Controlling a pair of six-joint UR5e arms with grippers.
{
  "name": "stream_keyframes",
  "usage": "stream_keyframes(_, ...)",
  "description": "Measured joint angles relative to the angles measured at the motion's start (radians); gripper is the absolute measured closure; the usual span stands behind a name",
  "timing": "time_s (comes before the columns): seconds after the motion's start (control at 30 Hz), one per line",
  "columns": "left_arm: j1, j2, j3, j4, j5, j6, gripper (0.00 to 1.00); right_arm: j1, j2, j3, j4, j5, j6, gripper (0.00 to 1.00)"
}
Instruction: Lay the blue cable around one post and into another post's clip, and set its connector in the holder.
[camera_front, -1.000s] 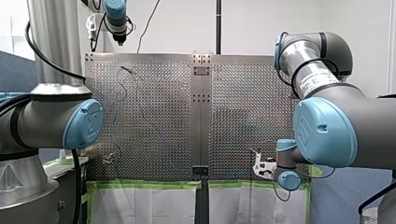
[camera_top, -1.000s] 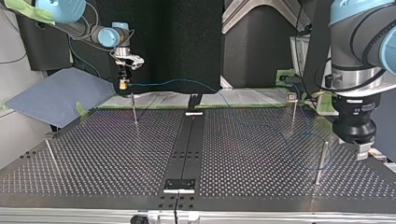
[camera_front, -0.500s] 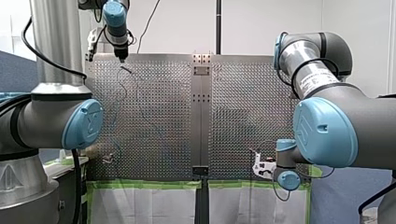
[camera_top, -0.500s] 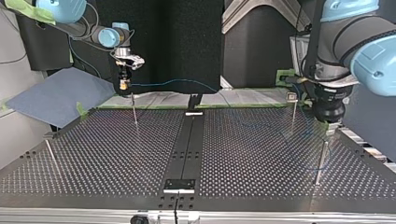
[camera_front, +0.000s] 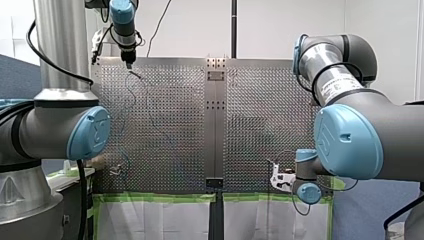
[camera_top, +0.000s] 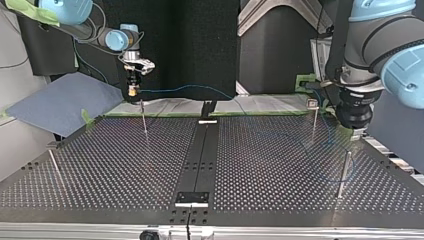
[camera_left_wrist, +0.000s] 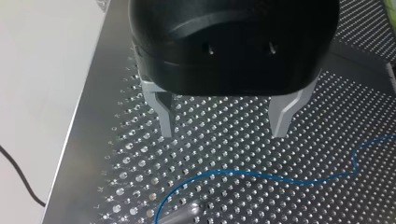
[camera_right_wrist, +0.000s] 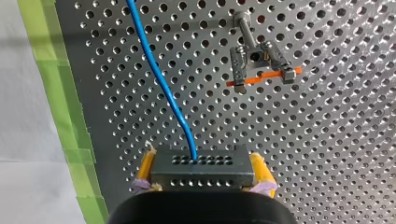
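Grip check: our right jaws clamp the dark grey perforated block connector (camera_right_wrist: 201, 167) of the thin blue cable (camera_right_wrist: 161, 84) above the perforated metal worktop (camera_right_wrist: 327, 163), near the metal clip post (camera_right_wrist: 259, 58), while our left jaws hang wide and empty over its slack, presumably to route it.

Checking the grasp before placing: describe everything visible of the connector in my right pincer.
The connector is a dark grey rectangular block, plastic by its look, with two rows of small round holes on its visible face. It sits level, clamped at both ends between the yellow pads of my right pincer, above the perforated table. The blue cable leaves one upper-row hole and runs ahead.
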Motion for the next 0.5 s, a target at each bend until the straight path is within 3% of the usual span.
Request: stream_keyframes(0.5,0.004,0.002,0.001,0.023,-0.043,-0.019,0.01,0.0,0.0,0.0,0.0,0.0,-0.001,1.0)
